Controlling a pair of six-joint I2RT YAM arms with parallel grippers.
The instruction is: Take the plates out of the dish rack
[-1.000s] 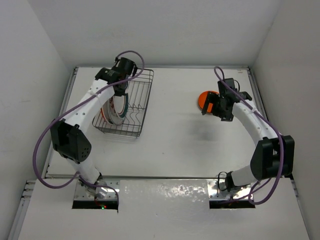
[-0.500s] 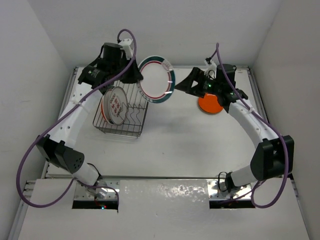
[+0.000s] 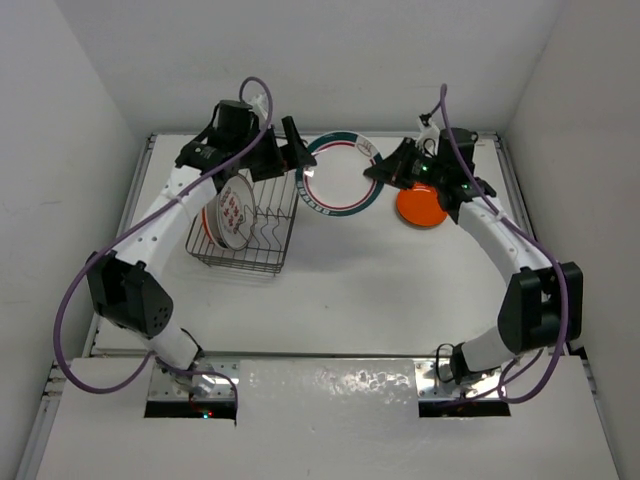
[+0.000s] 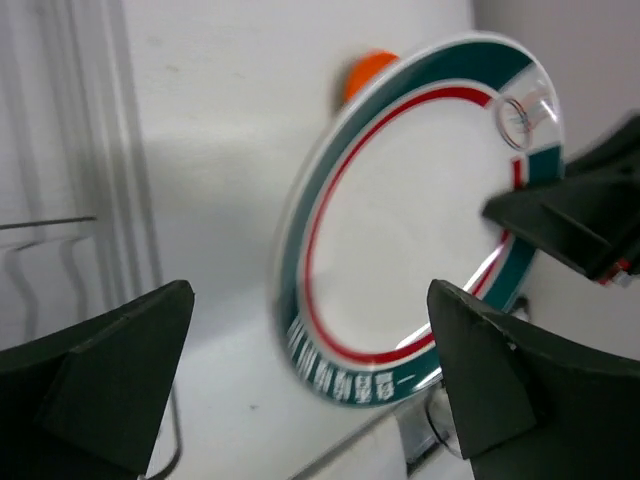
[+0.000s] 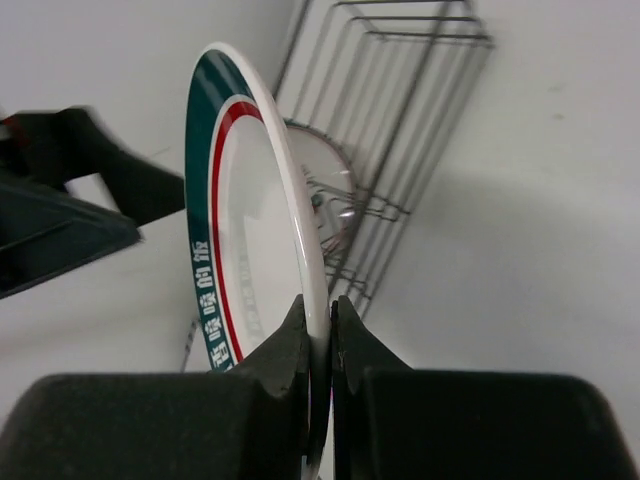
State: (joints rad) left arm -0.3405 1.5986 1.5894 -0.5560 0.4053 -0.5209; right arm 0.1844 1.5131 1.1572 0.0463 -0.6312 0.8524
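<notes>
Dish rack (image 3: 283, 232) holds a red-motif plate (image 3: 233, 212); right gripper (image 3: 384, 169) pinches teal-rimmed plate (image 3: 340, 178), left gripper (image 3: 297, 152) gapes empty

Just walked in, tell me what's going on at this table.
The robot is unloading plates. The right gripper is shut on the rim of the teal-and-red rimmed plate, holding it off the table between the arms, while the left gripper is open beside it. An orange plate lies on the table near the right arm, and a red-motif plate stands in the dish rack.

Bright even light; soft shadows; left wrist view blurred, near claws defocused.
</notes>
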